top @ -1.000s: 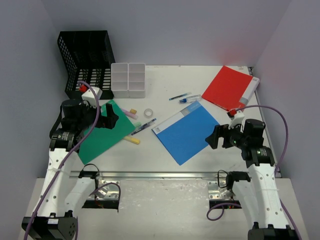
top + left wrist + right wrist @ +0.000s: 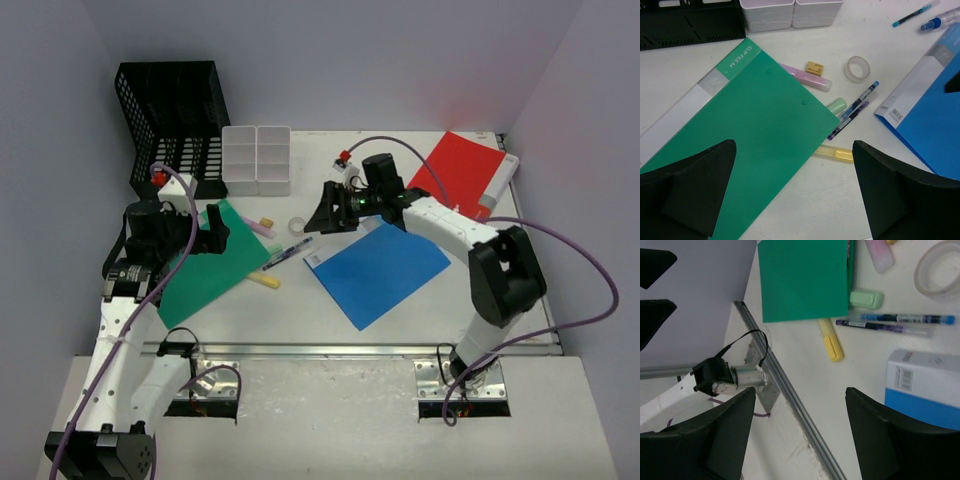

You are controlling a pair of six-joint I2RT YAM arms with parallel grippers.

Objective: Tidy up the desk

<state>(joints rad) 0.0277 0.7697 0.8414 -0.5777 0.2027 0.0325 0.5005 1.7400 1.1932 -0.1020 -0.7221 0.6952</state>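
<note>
**Top external.** The desk [image 2: 300, 315] fills the view, with its silver rail [image 2: 330, 350] along the near edge. Nothing on it looks sorted yet.
- Landmark: the green folder [image 2: 205, 265], lying skewed on the desk's left side.
- Beyond the folder stand a black mesh rack [image 2: 175, 110] and a white compartment tray [image 2: 257, 158].
- Just right of it, loose: two pens [image 2: 290, 252], a tape roll [image 2: 297, 225] and a yellow highlighter [image 2: 264, 280].
- Further right lies a blue folder [image 2: 378, 270]. A red folder [image 2: 460, 175] is well apart from the landmark.
- The left arm [image 2: 150, 235] hangs over the green folder's far end.
- The right arm [image 2: 440, 220] reaches across the blue folder toward the loose items.

**Left wrist.** The left jaws are spread fully and hold nothing; the green folder lies below, between the fingers [image 2: 695, 195]. Judgement: the wide stance suits a flat, broad sheet, and the rack behind is the likely home for it.

**Right wrist.** The right jaws stand apart with nothing between them. Under them are bare desk and the rail. The highlighter pokes out from the green folder's edge, with the pens beside it. Judgement: this arm is lining up on the small stationery, probably bound for the tray. Which piece it is after, I cannot tell.
</note>
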